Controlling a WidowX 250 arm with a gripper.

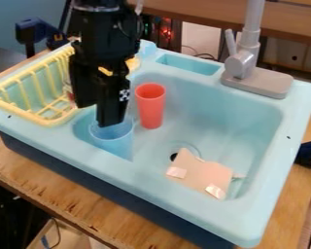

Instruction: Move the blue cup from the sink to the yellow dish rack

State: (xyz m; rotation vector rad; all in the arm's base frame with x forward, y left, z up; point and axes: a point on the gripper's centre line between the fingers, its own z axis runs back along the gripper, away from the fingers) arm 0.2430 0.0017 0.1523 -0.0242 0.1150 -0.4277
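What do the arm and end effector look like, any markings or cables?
Arm is black, blocky and segmented, with a greyish band around its upper part. End effector is black too, long and angular, with a small black-and-white patterned marker on its side. A thin dark wire seems to loop against the arm; I can't trace where it runs.

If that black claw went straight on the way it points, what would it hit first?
Probably the blue cup below the gripper; one fingertip overlaps its rim from this angle, though depth is unclear.
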